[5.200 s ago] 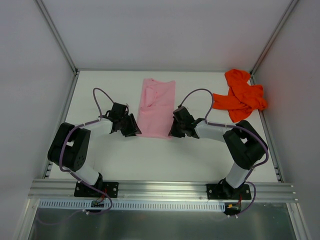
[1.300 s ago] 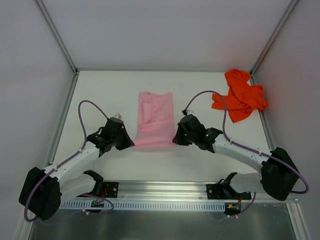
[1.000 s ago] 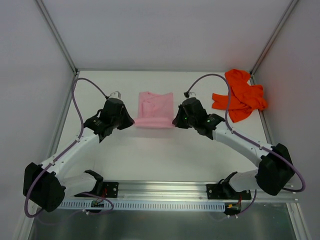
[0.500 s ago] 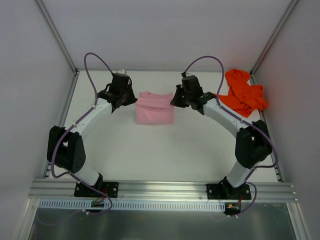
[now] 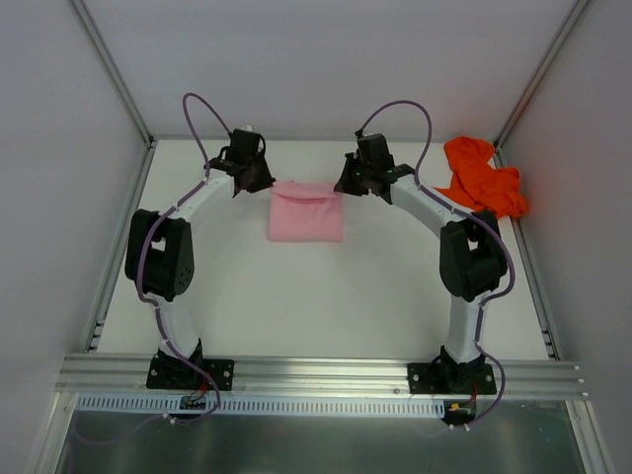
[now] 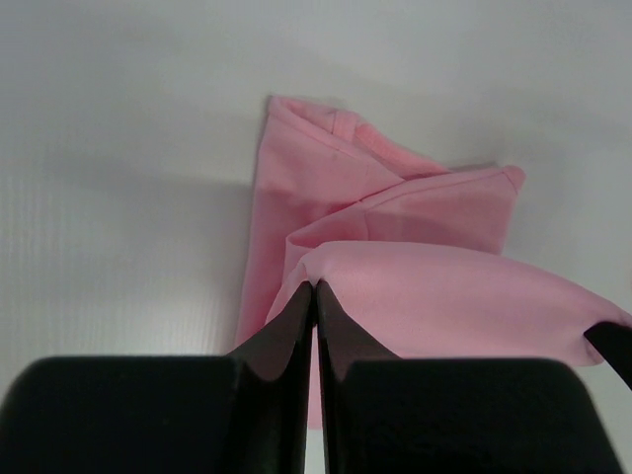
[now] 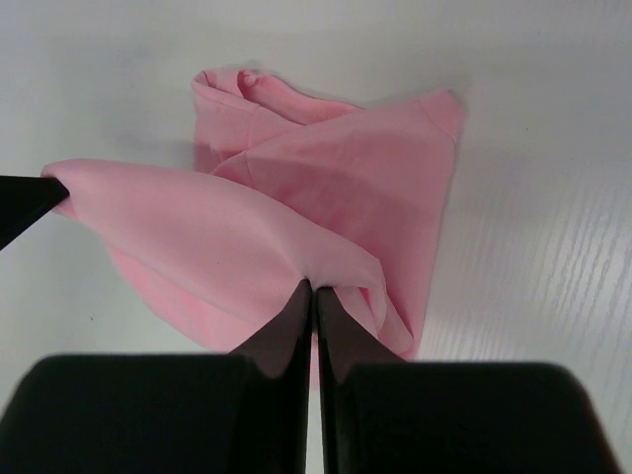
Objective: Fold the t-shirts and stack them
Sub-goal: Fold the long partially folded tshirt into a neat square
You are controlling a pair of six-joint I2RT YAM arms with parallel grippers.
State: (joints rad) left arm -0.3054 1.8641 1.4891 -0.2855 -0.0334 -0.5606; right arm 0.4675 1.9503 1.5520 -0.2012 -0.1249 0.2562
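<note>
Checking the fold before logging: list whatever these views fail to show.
- Top view: far corners of the light pink cloth t-shirt hidden under the left gripper and right gripper.
- Both wrist views: its near edge hidden behind the black fingers; lower layers covered by the lifted fold.
- Crumpled orange-red cloth t-shirt: outside both wrist views; sleeves and collar indistinguishable from above.

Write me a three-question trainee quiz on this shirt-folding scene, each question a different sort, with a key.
1. True or false: the left gripper is shut on the pink t-shirt.
2. Where is the orange-red t-shirt? A) folded on top of the pink one; B) crumpled at the far right corner of the table; C) hanging off the near edge.
3. Fill the gap: the right gripper pinches a fold of the ____ shirt.
Key: 1 true; 2 B; 3 pink.
</note>
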